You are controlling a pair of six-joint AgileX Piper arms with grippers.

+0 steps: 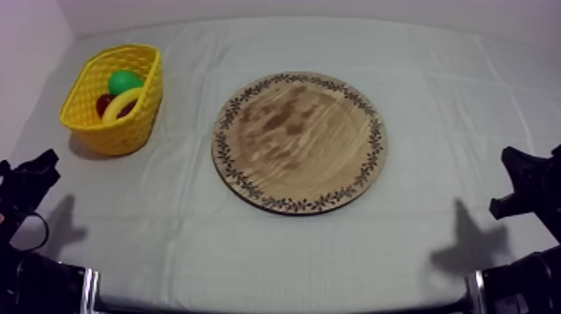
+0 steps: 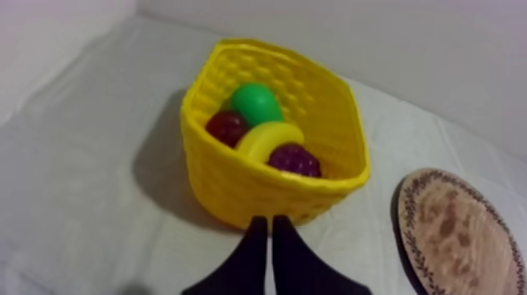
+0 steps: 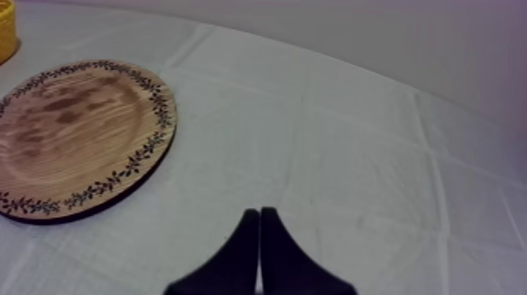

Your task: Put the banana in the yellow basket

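Note:
The banana [image 1: 122, 103] lies inside the yellow basket [image 1: 92, 79] at the table's far left, next to a green pear [image 1: 123, 81] and a small red fruit [image 1: 103, 102]. From the left wrist I see the banana [image 2: 268, 139] across the basket [image 2: 235, 184], with the pear [image 2: 255, 102], the small red fruit [image 2: 227, 125] and dark grapes [image 2: 294, 159]. The round wooden board [image 1: 298, 140] in the middle carries nothing. My left gripper [image 2: 267, 227] is shut, short of the basket. My right gripper [image 3: 259, 218] is shut over the cloth, to the right of the board [image 3: 74, 133].
Both arms rest low at the table's near corners, left [image 1: 29, 179] and right [image 1: 530, 179]. Grey-white cloth lies open around the board. A corner of the basket [image 3: 6, 27] shows beyond the board in the right wrist view.

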